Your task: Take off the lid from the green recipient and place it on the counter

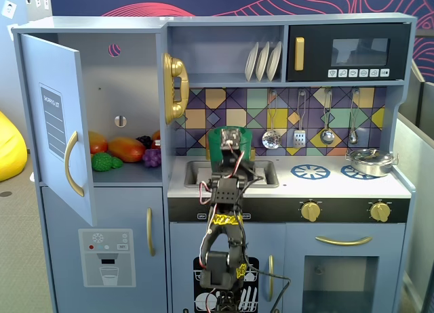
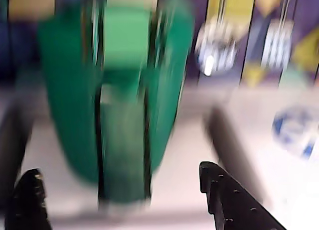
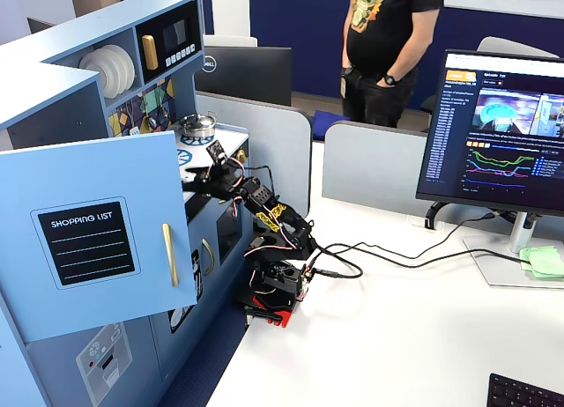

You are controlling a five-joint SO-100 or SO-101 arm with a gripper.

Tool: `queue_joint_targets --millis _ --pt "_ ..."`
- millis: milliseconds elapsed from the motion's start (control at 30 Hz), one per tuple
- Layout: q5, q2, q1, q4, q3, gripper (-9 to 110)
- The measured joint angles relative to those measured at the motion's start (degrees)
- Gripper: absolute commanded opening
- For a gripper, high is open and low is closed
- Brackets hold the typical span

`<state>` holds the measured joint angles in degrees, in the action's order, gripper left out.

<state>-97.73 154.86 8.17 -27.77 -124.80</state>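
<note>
In a fixed view, the open cupboard at far left holds toy fruit (image 1: pixel 119 150). Right of it, the green recipient (image 1: pixel 218 142) stands in the sink (image 1: pixel 196 172), mostly hidden by the arm. The gripper (image 1: pixel 234 165) sits just in front of the pot — in the wrist view its jaws are spread, one tip at each lower corner, the blurred recipient (image 2: pixel 75 100) with its lighter strap handle (image 2: pixel 124 140) standing between and beyond them (nothing pinched). The lid cannot be made out in any view. Further right, a silver pan (image 1: pixel 369 161) rests on the far burner ring.
</note>
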Motion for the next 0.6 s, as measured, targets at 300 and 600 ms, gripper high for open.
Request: queue_joint_targets --millis 300,600 --pt "0.0 -7.9 -0.3 5.1 7.5 40" --pt "0.0 -18.9 -0.4 5.8 16.4 37"
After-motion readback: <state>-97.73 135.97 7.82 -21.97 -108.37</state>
